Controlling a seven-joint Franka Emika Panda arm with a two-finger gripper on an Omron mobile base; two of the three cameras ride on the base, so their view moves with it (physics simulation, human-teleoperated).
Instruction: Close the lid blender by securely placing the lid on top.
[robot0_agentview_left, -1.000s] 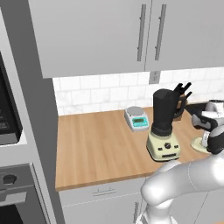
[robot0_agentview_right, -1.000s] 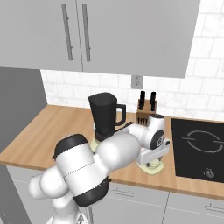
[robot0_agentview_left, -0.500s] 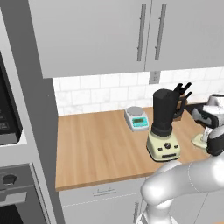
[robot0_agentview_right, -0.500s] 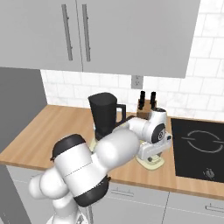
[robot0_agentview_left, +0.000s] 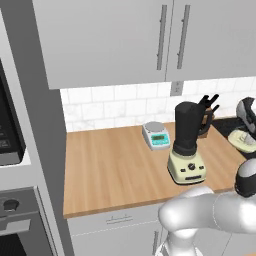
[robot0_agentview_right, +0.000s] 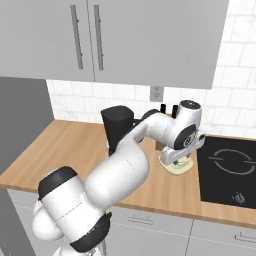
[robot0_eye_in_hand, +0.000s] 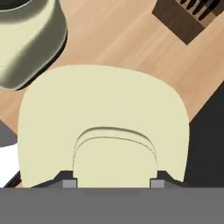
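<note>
Claw (robot0_eye_in_hand: 110, 181) clamped on lid (robot0_eye_in_hand: 105, 127) knob, lid off counter, right of blender (robot0_agentview_left: 187, 142), jar rim uncovered

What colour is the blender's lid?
Pale cream-yellow, the same as the blender's base. The lid shows best in the hand view.

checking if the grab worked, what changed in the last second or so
The hand has closed on the lid, its fingertips set either side of the raised knob, and it has risen a little: in the right base view the lid now looks slightly clear of the counter, beside the stovetop. The blender, scale and knife block have not moved.
</note>
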